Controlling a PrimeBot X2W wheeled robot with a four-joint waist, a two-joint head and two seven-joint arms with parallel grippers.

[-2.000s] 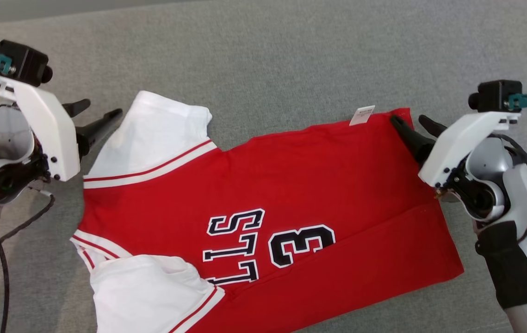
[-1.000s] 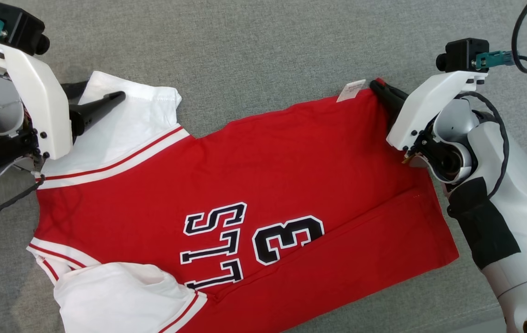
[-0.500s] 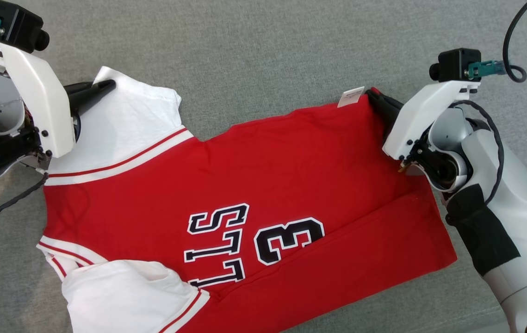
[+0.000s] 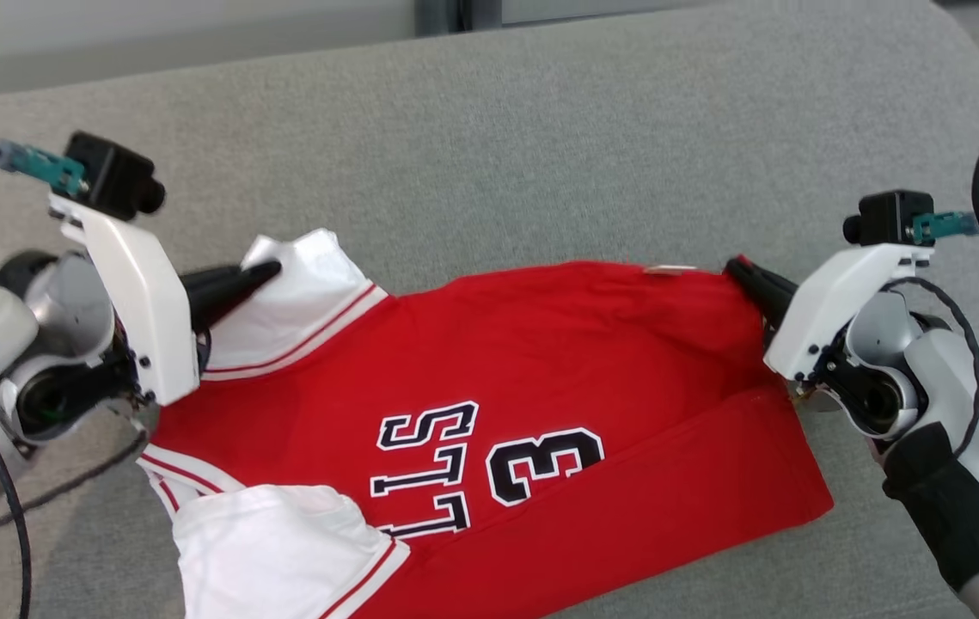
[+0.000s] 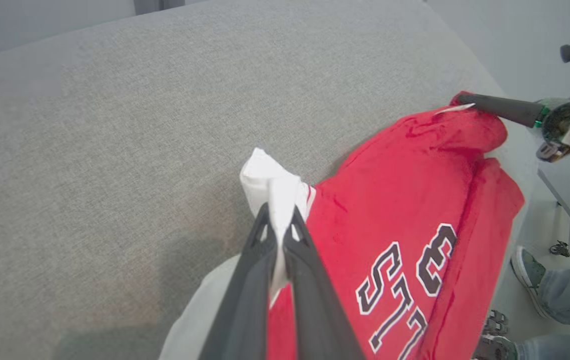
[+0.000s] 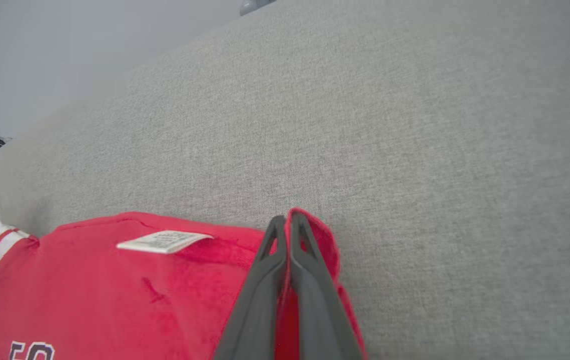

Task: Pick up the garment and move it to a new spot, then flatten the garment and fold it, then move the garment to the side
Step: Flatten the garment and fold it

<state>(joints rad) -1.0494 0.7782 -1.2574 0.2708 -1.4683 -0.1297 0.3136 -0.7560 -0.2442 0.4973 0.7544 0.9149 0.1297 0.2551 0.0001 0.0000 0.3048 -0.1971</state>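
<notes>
The garment (image 4: 541, 370) is a red jersey with white sleeves and black-and-white lettering, spread on the grey cushion. My left gripper (image 4: 270, 272) is shut on the far white sleeve (image 5: 272, 185), whose cloth bunches up between the fingers (image 5: 264, 235). My right gripper (image 4: 734, 268) is shut on the jersey's far red hem corner (image 6: 315, 230), beside a white label (image 6: 164, 241). Both pinched edges are lifted off the cushion. The near white sleeve (image 4: 270, 546) lies flat. The right gripper also shows in the left wrist view (image 5: 465, 98).
The grey cushion (image 4: 541, 155) stretches well beyond the jersey, with its back edge (image 4: 283, 47) at the top of the head view. A person's shoes and jeans (image 5: 540, 280) stand on the floor past the cushion's edge. Cables hang by both arms.
Both grippers closed on the jersey's far edge, left on the white sleeve, right on the red corner, and have lifted it, bunching the cloth. The head camera has tilted up.
</notes>
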